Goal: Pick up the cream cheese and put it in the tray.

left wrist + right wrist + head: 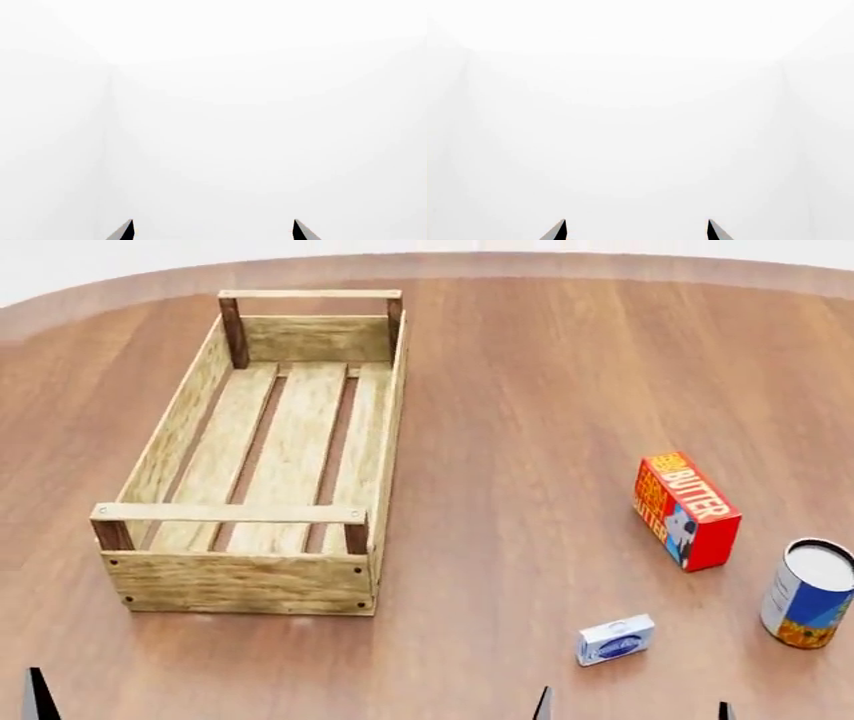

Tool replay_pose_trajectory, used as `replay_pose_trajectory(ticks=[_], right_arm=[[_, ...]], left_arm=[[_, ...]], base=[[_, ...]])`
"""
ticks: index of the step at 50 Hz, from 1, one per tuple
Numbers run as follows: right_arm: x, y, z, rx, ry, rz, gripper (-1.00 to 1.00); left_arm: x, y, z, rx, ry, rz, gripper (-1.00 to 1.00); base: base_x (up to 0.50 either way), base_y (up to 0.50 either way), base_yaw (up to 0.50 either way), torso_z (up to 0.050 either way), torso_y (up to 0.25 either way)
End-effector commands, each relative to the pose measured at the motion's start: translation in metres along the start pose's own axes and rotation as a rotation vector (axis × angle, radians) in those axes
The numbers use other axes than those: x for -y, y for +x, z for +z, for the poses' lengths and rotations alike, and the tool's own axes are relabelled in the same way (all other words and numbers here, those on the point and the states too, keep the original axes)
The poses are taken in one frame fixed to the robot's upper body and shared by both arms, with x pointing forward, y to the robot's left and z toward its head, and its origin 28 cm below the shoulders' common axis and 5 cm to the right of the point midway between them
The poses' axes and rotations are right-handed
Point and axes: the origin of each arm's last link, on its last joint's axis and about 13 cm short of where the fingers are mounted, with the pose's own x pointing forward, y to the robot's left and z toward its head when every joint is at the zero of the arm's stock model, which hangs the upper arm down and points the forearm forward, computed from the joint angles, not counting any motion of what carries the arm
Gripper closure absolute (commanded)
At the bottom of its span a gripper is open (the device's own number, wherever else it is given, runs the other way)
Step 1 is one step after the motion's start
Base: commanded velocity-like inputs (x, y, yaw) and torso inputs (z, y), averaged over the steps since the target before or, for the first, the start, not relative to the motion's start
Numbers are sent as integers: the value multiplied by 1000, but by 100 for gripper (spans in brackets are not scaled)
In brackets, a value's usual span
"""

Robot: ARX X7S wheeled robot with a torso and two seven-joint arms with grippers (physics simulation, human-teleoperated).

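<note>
Brown wooden table (534, 390), cream cheese (615, 639) lying at five o'clock, light-wood tray (387, 430) well apart at ten o'clock, butter box (685, 510) and can (807, 593) at three o'clock, left gripper (213, 231) and right gripper (636, 231) both spread, holding nothing.

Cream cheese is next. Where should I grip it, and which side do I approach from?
Come straight down with the right gripper, probably closing across the narrower width of the cream cheese. It lies on its narrow side on the table, logo face to the front and slightly angled, so rotate the wrist to match. It has clear space all round, and the right arm is nearest.
</note>
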Motion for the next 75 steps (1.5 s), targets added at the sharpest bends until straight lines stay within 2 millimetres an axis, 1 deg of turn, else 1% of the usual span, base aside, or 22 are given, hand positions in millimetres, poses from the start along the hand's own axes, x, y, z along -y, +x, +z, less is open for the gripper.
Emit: replay_pose_trajectory(ticks=[1, 38, 51, 53, 60, 75], right_arm=[[0, 0, 0, -4, -1, -1, -100], [-1, 3, 0, -25, -12, 0, -100], [0, 3, -2, -38, -3, -5, -100], [1, 4, -5, -80, 1, -26, -100], [1, 4, -4, -71, 21, -20, -100], [1, 4, -5, -76, 22, -18, -100]], left_arm=[[0, 0, 0, 1, 1, 3, -100], [1, 1, 1, -2, 3, 2, -100], [1, 0, 1, 2, 3, 1, -100], [1, 0, 1, 1, 2, 2, -100], [1, -1, 0, 1, -2, 1, -100], [2, -1, 0, -1, -4, -3, -100]], base=[[156, 238, 0, 0, 0], [153, 260, 0, 0, 0], [154, 264, 0, 0, 0], [152, 266, 0, 0, 0], [152, 254, 0, 0, 0], [153, 143, 0, 0, 0]])
